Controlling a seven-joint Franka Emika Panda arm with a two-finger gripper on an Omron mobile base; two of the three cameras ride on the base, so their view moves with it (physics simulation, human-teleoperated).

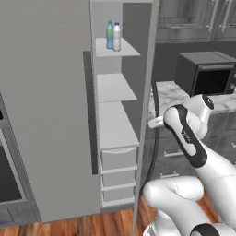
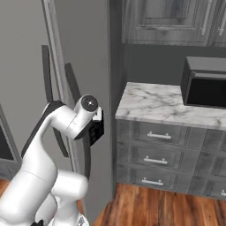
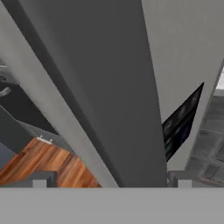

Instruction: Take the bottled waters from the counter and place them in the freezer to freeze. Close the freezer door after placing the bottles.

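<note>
You'll find both bottled waters on the top shelf (image 1: 120, 50) inside the freezer (image 1: 115, 124): the blue bottle (image 1: 109, 35) and the pale white bottle (image 1: 117, 37) stand upright, touching side by side; the freezer door (image 1: 146, 110) stands open, edge-on to you; your gripper (image 3: 111, 177) sits at that door's outer face, fingers spread wide and released, gripping nothing; the marble counter (image 2: 167, 105) carries a dark microwave (image 2: 205, 87).
</note>
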